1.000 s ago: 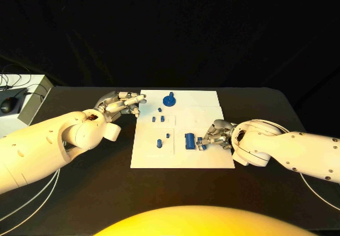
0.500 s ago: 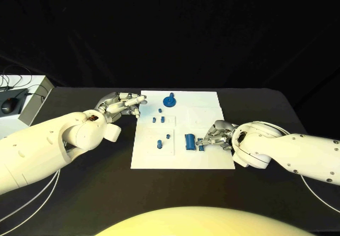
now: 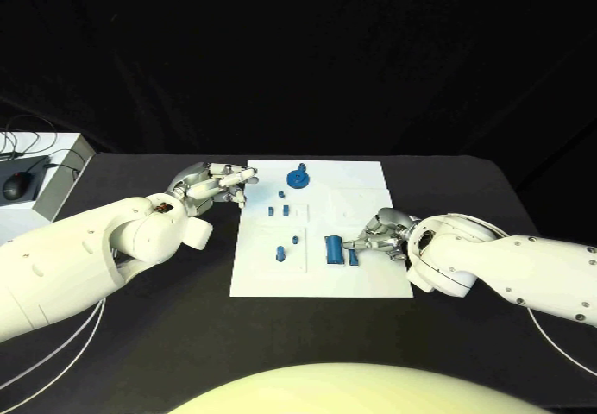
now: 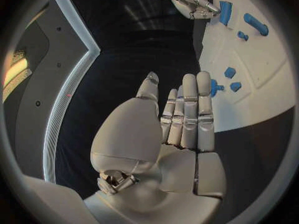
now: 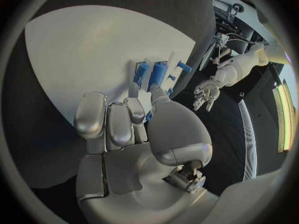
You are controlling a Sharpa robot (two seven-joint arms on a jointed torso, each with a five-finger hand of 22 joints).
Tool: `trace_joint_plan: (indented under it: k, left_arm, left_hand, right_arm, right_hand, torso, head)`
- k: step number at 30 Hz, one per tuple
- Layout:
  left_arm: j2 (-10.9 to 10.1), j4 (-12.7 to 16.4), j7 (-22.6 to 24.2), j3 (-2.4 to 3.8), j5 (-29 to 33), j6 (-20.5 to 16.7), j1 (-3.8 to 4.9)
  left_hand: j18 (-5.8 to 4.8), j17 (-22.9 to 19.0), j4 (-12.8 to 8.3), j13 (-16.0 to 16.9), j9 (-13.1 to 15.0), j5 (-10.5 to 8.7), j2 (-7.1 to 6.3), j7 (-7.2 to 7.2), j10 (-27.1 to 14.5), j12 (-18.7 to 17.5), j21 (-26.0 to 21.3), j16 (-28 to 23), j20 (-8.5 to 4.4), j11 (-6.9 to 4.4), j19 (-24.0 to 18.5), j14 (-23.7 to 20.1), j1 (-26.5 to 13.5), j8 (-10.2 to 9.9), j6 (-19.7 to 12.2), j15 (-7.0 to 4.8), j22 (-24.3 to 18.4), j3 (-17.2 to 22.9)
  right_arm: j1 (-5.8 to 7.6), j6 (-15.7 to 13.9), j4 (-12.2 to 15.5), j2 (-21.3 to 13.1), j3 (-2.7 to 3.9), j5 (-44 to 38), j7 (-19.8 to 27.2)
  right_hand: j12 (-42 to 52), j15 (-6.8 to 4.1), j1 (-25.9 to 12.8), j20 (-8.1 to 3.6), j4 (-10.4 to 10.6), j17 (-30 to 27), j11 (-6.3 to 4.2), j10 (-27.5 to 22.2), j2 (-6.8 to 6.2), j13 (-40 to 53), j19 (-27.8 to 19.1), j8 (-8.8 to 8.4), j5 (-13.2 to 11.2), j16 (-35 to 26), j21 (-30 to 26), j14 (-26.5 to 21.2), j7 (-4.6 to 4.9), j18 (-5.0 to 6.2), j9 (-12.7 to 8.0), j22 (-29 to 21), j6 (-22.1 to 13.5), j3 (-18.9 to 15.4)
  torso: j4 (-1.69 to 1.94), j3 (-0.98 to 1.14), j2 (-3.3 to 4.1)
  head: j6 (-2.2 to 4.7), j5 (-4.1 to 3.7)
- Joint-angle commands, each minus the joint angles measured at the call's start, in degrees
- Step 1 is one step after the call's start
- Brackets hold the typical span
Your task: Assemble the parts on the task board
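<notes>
At the far left you see a grey box [image 3: 50,172] with a black mouse [image 3: 15,185] on it; no writing can be read anywhere. Your left hand [image 3: 214,184] hangs just beside the white board's [image 3: 317,280] left edge, fingers straight and close together, grasping nothing. On the board lie a round blue part [image 3: 298,177], several small blue pieces [image 3: 280,252] and a blue block [image 3: 334,249]. Your right hand [image 3: 380,235] sits at the block's right side, fingers curled, touching a small blue piece [image 3: 355,257].
</notes>
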Motion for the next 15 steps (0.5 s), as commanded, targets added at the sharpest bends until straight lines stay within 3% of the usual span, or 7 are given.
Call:
trace_joint_plan:
  k: [1, 8, 13, 15]
  left_arm:
    - [0.0, 0.2, 0.2, 0.05, -0.3, 0.9, -0.03]
    - [0.0, 0.2, 0.2, 0.05, -0.3, 0.9, -0.03]
    - [-0.1, 0.2, 0.2, 0.05, -0.3, 0.9, -0.03]
    - [-0.1, 0.2, 0.2, 0.05, -0.3, 0.9, -0.03]
  left_hand:
    - [0.99, -0.1, 0.3, 0.0, 0.0, -0.15, 0.03, 0.00, -0.3, 0.1, -0.4, -0.1, -0.04, 0.09, 0.1, -0.2, 0.0, -0.1, -0.2, 0.23, -0.1, 0.2]
    - [0.99, -0.1, 0.3, 0.0, 0.0, -0.15, 0.03, 0.00, -0.3, 0.1, -0.4, -0.1, -0.04, 0.09, 0.1, -0.2, 0.0, -0.1, -0.2, 0.23, -0.1, 0.2]
    - [1.01, -0.1, 0.3, 0.0, 0.1, -0.17, -0.05, -0.01, -0.4, 0.2, -0.4, -0.1, -0.03, 0.10, 0.1, -0.2, 0.0, -0.1, -0.2, 0.22, -0.1, 0.3]
    - [1.01, -0.1, 0.3, 0.0, 0.1, -0.17, -0.05, -0.01, -0.4, 0.2, -0.4, -0.1, -0.03, 0.10, 0.1, -0.2, 0.0, -0.1, -0.2, 0.22, -0.1, 0.3]
  right_arm:
    - [-0.05, -0.9, 0.1, -0.3, 0.00, 0.4, 1.1]
    - [-0.04, -0.6, 1.4, -1.9, 0.02, 0.7, 2.6]
    - [-0.04, 0.9, 2.7, -3.5, 0.03, 1.0, 4.2]
    - [-0.05, 2.2, 3.3, -4.2, 0.03, 1.1, 4.8]
  right_hand:
    - [0.1, 0.06, 0.3, -0.17, -0.1, 0.0, 0.11, 0.3, 0.26, -0.1, 4.1, 0.37, 0.2, -0.2, 0.1, 0.1, 0.19, 0.58, 0.1, 7.6, 0.2, 0.2]
    - [0.3, -0.01, 1.0, -0.21, -1.2, 0.2, 0.03, 0.4, -0.87, 0.0, 4.1, 0.83, 0.0, -0.1, 0.3, 0.1, 0.05, 0.54, 0.4, 7.6, 0.5, 0.0]
    - [0.6, -0.19, 2.5, -0.37, -4.1, 0.4, -0.21, 0.7, -1.23, 0.2, 4.1, 2.00, -0.5, 0.0, 0.7, 0.1, -0.28, 0.41, 1.3, 7.7, 0.5, 0.6]
    - [0.7, -0.28, 4.8, -0.44, -6.1, 0.5, -0.37, 0.8, -1.56, 0.3, 4.1, 2.47, -2.0, 0.1, 0.9, 0.1, -0.53, 0.34, 1.7, 7.8, 0.6, 1.2]
  torso:
    - [0.02, -0.04, -0.01]
    - [0.00, -0.03, 0.00]
    - [-0.01, -0.02, 0.00]
    - [-0.02, 0.00, 0.01]
  head:
    - [-0.04, 0.00]
    - [-0.11, 0.06]
    - [-0.13, 0.14]
    - [-0.18, 0.13]
